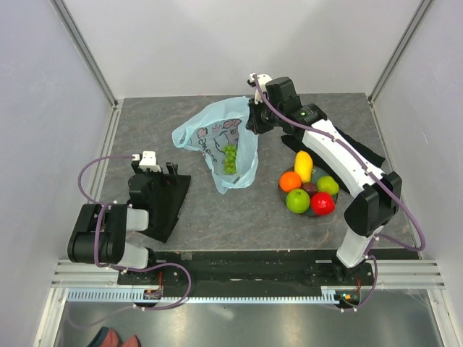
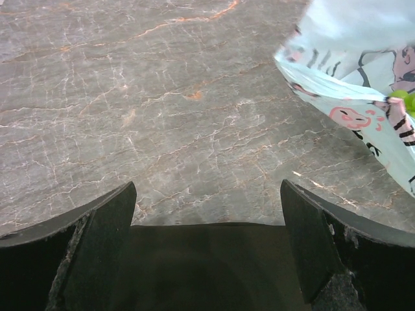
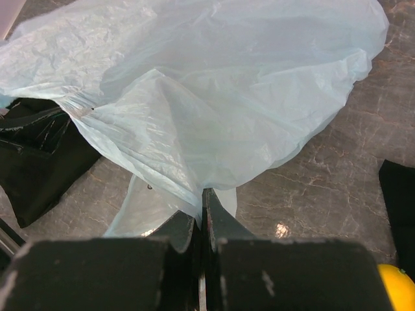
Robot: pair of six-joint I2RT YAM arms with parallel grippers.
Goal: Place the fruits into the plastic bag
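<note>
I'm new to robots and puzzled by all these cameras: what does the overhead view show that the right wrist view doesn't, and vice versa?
Only overhead: the grape bunch inside the plastic bag, plus the plate and most of its fruits. Only the right wrist: a close look at the right gripper pinched shut on the bag's edge. Both: the bag, the stone-patterned table, a black cloth and the yellow fruit.

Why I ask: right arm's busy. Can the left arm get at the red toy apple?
Doubtful: the left gripper sits far from the red toy apple, the crinkly light-blue plastic bag lying between.
</note>
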